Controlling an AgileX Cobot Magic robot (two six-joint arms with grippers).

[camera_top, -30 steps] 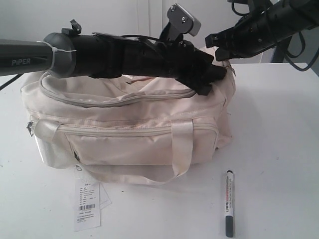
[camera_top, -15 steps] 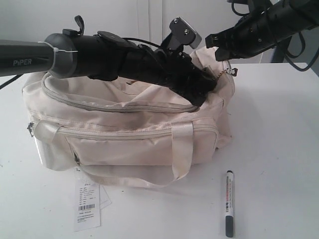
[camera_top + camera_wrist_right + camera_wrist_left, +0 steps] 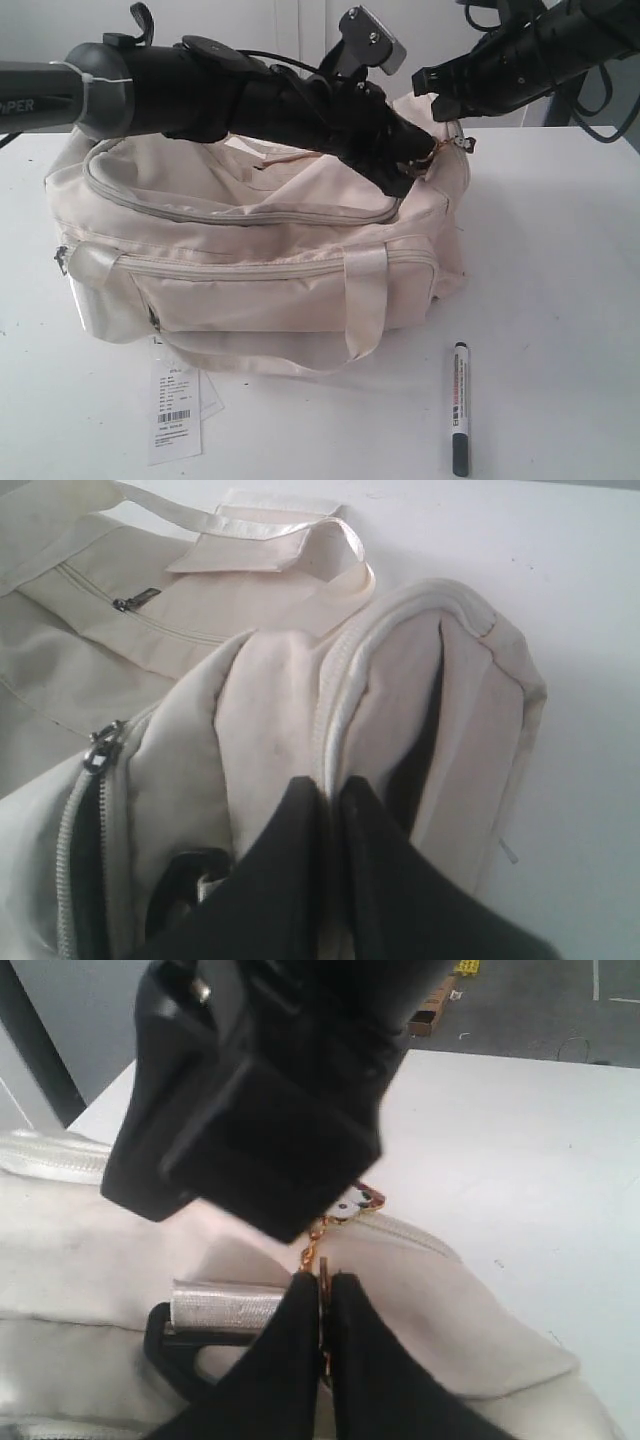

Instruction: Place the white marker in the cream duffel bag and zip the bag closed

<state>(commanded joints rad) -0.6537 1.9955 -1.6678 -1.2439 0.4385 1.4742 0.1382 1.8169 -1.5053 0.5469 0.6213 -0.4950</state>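
Note:
The cream duffel bag [image 3: 250, 275] sits mid-table, front pocket facing the camera. The white marker [image 3: 460, 408] lies flat on the table in front of the bag's right end, apart from both grippers. My left gripper [image 3: 420, 160] reaches across the bag's top to its right end, where it is shut [image 3: 322, 1285] on a gold chain zipper pull [image 3: 316, 1250]. My right gripper [image 3: 437, 108] comes in from the upper right and is shut [image 3: 330, 788] on the piped fabric edge of the bag [image 3: 380, 680] at that same end.
A white barcode tag [image 3: 175, 410] lies on the table at the front left of the bag. A webbing handle [image 3: 365, 300] hangs over the front pocket. A zip slider [image 3: 103, 745] on the bag has a dark gap below it. White table [image 3: 560, 280] extends to the right.
The left arm has rolled and shifted, its fingertips still at the bag's right end. The right arm and the marker have not moved.

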